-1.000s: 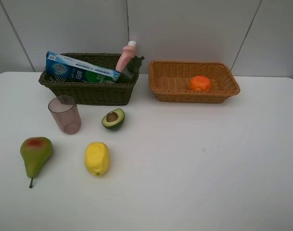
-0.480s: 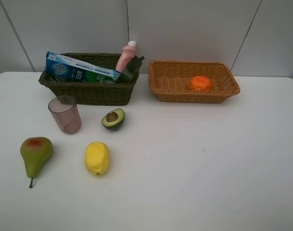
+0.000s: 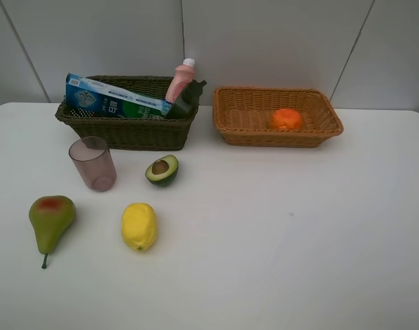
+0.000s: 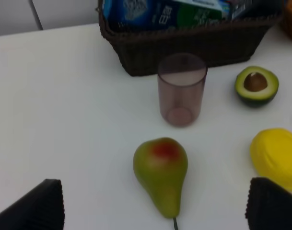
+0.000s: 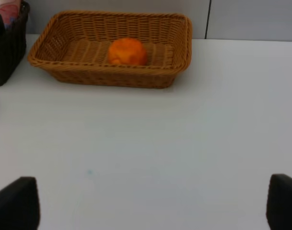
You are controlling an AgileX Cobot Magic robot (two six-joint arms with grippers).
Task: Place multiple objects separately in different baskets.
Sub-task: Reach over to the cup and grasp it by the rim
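Note:
The green-red pear [image 3: 51, 216], yellow lemon [image 3: 139, 226], halved avocado [image 3: 162, 170] and mauve cup [image 3: 93, 163] stand on the table's left half. The dark basket [image 3: 126, 130] holds the toothpaste box [image 3: 113, 100], pink bottle [image 3: 180, 81] and dark bottle [image 3: 188, 100]. The orange [image 3: 286, 119] lies in the tan basket [image 3: 243, 117]. My left gripper [image 4: 155, 208] is open and empty, above the table near the pear [image 4: 160, 165]. My right gripper [image 5: 148, 203] is open and empty, well short of the tan basket [image 5: 64, 48]. Neither gripper shows in the high view.
A white table [image 3: 298, 227] with a grey panelled wall behind. The two baskets sit side by side at the back. The cup [image 4: 181, 89] stands just in front of the dark basket [image 4: 198, 45]; the lemon [image 4: 276, 155] lies beside the pear.

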